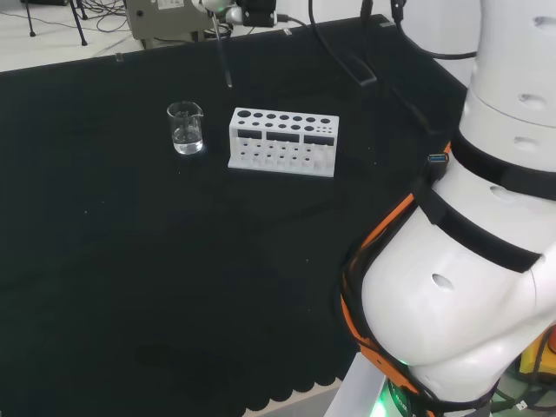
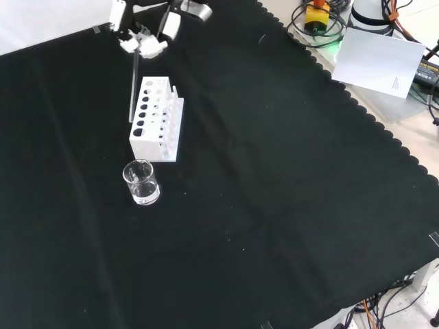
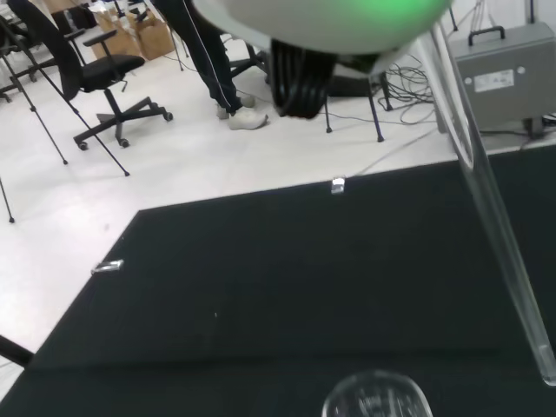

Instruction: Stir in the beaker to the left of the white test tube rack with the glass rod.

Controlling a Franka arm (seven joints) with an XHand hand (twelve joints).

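The desk (image 2: 288, 205), covered in black cloth, is carrying two pieces of ware well toward one side. The larger is a white test tube rack (image 2: 158, 128) with rows of round holes on top; in the front view it is standing above the beaker, and in the head view it (image 1: 282, 142) is sitting just to the right of the beaker. The hand (image 2: 145, 34) is hanging at the top edge of the front view, above the far end of the rack, and its fingers (image 2: 170, 26) are curling in to pinch the upper end of the glass rod (image 2: 133, 88). The rod is pointing almost straight down, its lower tip hovering in the air beside the rack and apart from the beaker; in the wrist view it (image 3: 499, 217) is running as a clear slanting stick, with the beaker's rim (image 3: 375, 398) showing near its tip. The small clear glass beaker (image 2: 141, 182) is standing upright on the cloth close beside the rack's near end, with a spout on its rim and what looks like a little clear liquid in the bottom (image 1: 186, 128).
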